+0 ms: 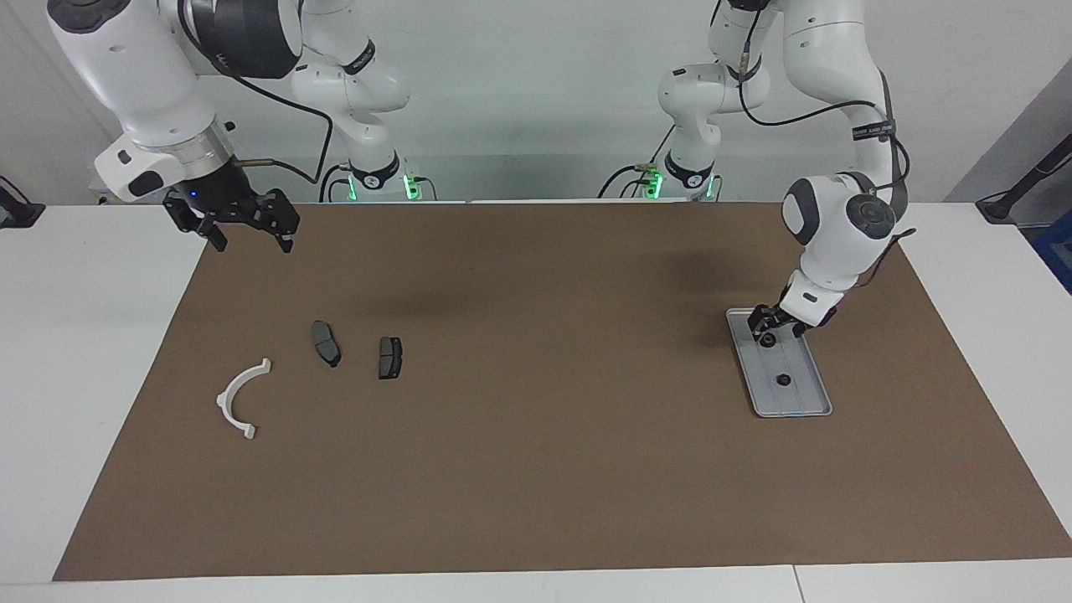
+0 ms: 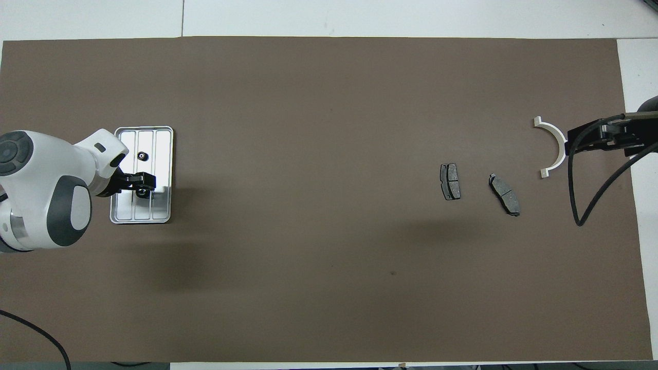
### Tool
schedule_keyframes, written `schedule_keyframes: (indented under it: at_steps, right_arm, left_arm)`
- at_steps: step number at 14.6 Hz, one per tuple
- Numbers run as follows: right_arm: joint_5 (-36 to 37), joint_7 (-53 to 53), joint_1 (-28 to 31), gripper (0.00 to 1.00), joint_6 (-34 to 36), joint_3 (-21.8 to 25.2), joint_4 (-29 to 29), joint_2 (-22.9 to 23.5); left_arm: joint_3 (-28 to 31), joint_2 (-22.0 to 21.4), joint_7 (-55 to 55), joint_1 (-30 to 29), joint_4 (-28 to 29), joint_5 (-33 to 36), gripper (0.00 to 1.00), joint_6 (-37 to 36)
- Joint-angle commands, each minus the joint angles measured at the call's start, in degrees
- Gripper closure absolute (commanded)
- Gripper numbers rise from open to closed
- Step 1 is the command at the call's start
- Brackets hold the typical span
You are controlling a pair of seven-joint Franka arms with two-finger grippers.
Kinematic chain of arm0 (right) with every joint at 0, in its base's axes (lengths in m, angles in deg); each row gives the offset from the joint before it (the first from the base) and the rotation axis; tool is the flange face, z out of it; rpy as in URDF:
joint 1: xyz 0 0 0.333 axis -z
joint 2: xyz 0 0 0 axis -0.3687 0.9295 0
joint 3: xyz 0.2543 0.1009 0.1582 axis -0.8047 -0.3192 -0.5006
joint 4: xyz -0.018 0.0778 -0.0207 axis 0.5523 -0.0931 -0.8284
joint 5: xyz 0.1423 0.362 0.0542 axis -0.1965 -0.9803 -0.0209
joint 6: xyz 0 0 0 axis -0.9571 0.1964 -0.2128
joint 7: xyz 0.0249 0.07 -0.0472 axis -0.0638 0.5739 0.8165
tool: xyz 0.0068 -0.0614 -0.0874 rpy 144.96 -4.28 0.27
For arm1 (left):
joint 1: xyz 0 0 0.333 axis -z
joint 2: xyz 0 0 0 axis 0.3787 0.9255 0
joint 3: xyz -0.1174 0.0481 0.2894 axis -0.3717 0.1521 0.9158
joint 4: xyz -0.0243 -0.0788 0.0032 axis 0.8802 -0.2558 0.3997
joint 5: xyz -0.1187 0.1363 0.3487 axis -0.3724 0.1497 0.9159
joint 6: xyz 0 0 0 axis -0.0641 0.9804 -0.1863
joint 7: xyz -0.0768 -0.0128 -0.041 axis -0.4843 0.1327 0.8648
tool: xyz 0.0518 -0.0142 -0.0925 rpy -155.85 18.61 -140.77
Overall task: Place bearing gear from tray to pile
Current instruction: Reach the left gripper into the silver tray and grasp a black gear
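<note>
The silver tray lies at the left arm's end of the mat and holds two small black bearing gears. My left gripper is down in the tray, right at the gear nearer to the robots. The other gear lies free. The pile sits at the right arm's end: a white arc and two dark pads. My right gripper hangs open over the mat's corner, holding nothing.
A brown mat covers most of the white table. A black cable loops down from the right arm beside the white arc.
</note>
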Motion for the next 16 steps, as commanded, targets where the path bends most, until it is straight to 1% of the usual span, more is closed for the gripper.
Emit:
schedule_keyframes:
  at_steps: [1,2,4,10,11,12,13,16]
  right_arm:
    - [-0.2,1.1,0.6,0.0,-0.8,-0.2,-1.0,-0.6]
    - [-0.1,1.3,0.6,0.0,-0.7,-0.2,-1.0,-0.5]
    - [-0.1,1.7,0.6,0.0,-0.4,-0.2,-1.0,-0.5]
    - [-0.2,1.7,0.8,0.0,0.0,-0.2,-1.2,-0.4]
    - [-0.2,1.7,0.9,0.0,0.3,-0.2,-1.2,-0.4]
    - [-0.2,1.7,0.9,0.0,1.1,-0.3,-1.2,-0.4]
    - [-0.2,1.7,0.9,0.0,1.3,-0.3,-1.2,-0.3]
    - [-0.2,1.7,1.0,0.0,1.5,-0.3,-1.2,-0.2]
  left_arm:
    - [-0.1,0.5,-0.5,-0.2,0.4,0.8,0.23,1.5]
    - [-0.1,0.5,-0.5,-0.2,0.5,0.8,0.27,1.6]
    - [-0.1,1.2,-0.4,-0.1,0.5,0.8,0.27,1.6]
    - [-0.1,1.5,-0.4,0.0,0.5,0.8,0.31,1.7]
    - [-0.1,1.5,-0.5,0.0,0.5,0.8,0.35,1.6]
    - [-0.1,1.5,-0.5,0.0,0.5,0.8,0.44,1.6]
    - [-0.1,1.5,-0.5,0.0,0.5,0.8,0.55,1.6]
    - [-0.1,1.5,-0.5,0.0,0.6,0.8,0.69,1.2]
